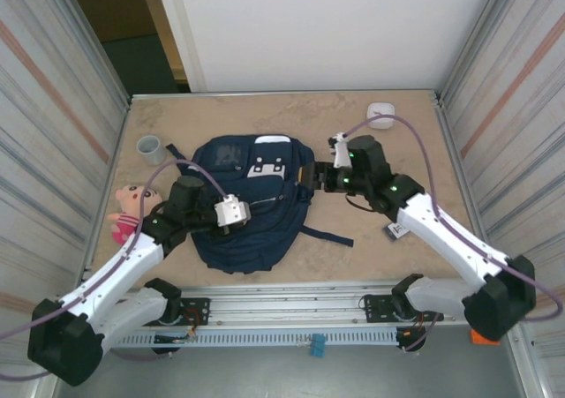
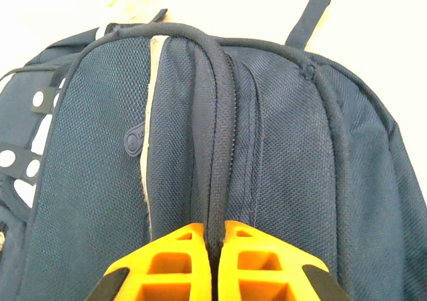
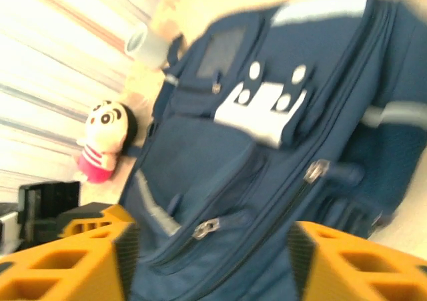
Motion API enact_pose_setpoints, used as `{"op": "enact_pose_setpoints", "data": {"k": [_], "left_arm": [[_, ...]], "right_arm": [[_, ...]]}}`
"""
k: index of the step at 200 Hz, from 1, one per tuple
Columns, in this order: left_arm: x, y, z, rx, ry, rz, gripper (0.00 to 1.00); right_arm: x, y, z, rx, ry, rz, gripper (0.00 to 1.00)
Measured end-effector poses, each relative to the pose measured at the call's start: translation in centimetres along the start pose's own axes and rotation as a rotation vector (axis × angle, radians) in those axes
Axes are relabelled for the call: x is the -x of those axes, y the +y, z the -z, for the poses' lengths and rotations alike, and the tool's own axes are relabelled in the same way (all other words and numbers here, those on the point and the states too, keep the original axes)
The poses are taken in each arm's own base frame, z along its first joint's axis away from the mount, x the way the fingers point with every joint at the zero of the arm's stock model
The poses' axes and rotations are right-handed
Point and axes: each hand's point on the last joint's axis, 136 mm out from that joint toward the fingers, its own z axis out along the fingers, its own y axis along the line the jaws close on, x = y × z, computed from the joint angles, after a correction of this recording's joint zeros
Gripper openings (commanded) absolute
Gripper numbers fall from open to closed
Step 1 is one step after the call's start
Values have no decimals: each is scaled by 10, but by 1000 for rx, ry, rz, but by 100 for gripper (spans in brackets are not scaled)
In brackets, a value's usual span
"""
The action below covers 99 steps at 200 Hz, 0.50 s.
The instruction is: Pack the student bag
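From above, the student bag (image 1: 243,230) lies flat on the mottled tan table (image 1: 265,116), front face up, a rounded navy fabric shape. Its contents cannot be told. A grey cup (image 1: 151,148) stands just off the bag's top left corner, and a pink plush doll (image 1: 128,211) lies to the bag's left. A small white object (image 1: 380,114) sits well off to the bag's upper right. The left gripper (image 1: 254,207) rests on the bag's front and the right gripper (image 1: 311,177) is at the bag's right edge.

The left wrist view shows coarse woven mesh, a pale stripe (image 2: 152,114) and a small round badge (image 2: 135,141) with no readable writing. The orange claw (image 2: 215,241) is pinched tight on the bag's raised zip ridge (image 2: 223,114).

The right wrist view is blurred. It shows a white-grey patch (image 3: 263,111) with round studs and a metal zip pull (image 3: 203,229) on the bag. The right claw (image 3: 210,237) is spread wide over the bag, gripping nothing.
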Motion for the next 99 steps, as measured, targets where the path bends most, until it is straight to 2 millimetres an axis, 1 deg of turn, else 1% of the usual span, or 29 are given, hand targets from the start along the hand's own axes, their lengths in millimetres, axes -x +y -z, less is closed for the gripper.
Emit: {"op": "enact_pose_setpoints", "data": {"k": [9,18,33,43,53,69,79,99], "left_arm": [[-1,-3,2,-6,-16,5,0],[-1,-5,3,-14,-30,10,0],[-2,-8,4,-24,-48,18,0],[-2,-9,4,-29,-56,22,0],[-1,-10,5,-33,-63,20,0],[0,-11,6,-35,-71,17,0],[1,-11,6,-35,-73,17,0],[1,-11,6,-35,-73,16,0]], "right_arm": [[3,-9,4,6,-35,56,78],[3,-19,3,14,-47,101,79],[-7,-35,-5,44,-3,212,77],[-17,-39,-13,73,55,293,76],[-29,-38,-22,115,122,389,74],[-44,-30,-36,197,208,563,71],[-50,-25,-43,245,232,664,67],[-66,-18,-53,336,258,824,65]]}}
